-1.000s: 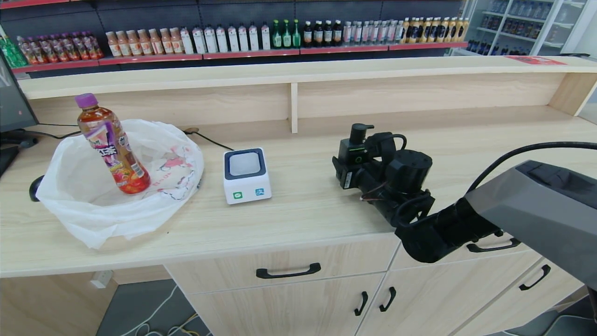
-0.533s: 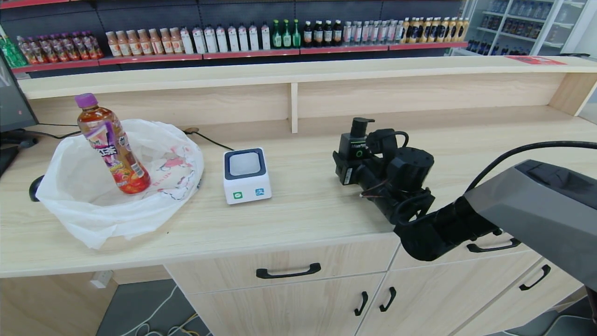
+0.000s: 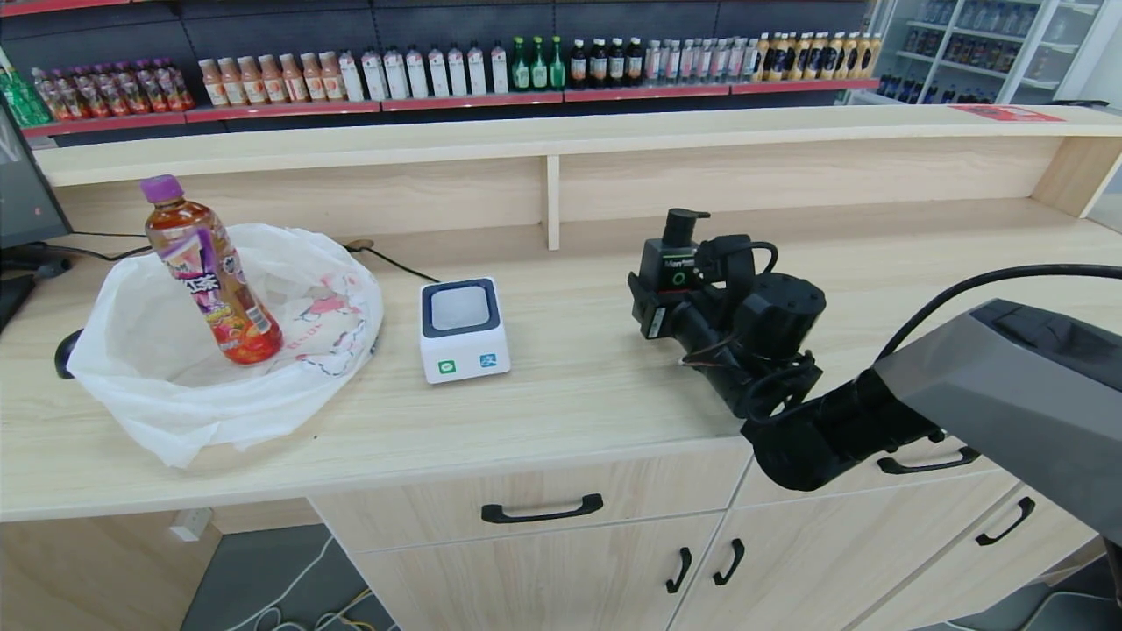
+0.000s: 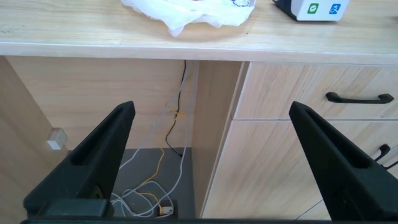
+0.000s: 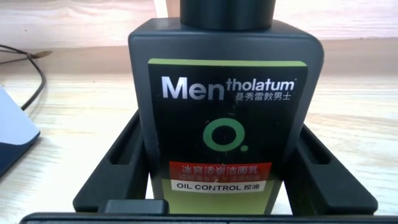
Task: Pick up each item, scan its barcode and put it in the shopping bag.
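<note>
The right end effector [image 5: 222, 143] is clenched on a dark wash bottle [image 3: 675, 263], held upright above the surface [image 3: 570, 386], right of the scanner [image 3: 462, 329]. A tea bottle [image 3: 210, 272] already leans in the bag [image 3: 175, 394] at far left. The scan step seems to be in hand. Next, the barcode, not visible here, must be turned to face the scanner's window. The wash bottle's front label has white lettering, a green ring and a red band. The scanner shows two small icons. The left end effector [image 4: 211, 162] hangs released just off the surface's near edge.
</note>
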You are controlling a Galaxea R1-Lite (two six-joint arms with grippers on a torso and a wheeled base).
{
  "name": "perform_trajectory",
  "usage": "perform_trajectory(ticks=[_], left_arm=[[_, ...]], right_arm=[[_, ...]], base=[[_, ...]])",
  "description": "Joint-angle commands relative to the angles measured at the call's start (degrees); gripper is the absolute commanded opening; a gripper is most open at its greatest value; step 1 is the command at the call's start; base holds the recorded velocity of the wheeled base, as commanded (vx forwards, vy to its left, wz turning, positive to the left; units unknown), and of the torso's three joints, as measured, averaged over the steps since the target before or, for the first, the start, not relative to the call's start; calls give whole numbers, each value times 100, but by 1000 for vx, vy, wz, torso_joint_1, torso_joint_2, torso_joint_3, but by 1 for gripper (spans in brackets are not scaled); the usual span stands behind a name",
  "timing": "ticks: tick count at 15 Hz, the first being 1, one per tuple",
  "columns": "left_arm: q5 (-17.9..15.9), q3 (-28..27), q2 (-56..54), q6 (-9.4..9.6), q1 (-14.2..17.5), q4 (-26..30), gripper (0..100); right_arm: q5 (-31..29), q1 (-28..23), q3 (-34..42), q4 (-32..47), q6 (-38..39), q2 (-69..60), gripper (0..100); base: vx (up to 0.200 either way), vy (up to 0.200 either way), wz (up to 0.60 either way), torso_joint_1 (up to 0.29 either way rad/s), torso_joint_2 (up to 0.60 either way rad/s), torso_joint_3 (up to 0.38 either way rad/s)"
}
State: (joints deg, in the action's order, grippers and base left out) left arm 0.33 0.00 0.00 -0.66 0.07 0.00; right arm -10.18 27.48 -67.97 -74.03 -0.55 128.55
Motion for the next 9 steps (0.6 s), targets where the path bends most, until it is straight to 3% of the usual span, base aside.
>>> perform_trajectory(ticks=[1,9], left_arm=[[2,0,0,-4,1,0,100],[2,0,0,-4,1,0,100]], right_arm=[[-2,3,12,-85,-7,-84,0],[-46,267,759,-146,-103,-1130,0]], base=[[0,0,0,0,0,0],[0,0,0,0,0,0]])
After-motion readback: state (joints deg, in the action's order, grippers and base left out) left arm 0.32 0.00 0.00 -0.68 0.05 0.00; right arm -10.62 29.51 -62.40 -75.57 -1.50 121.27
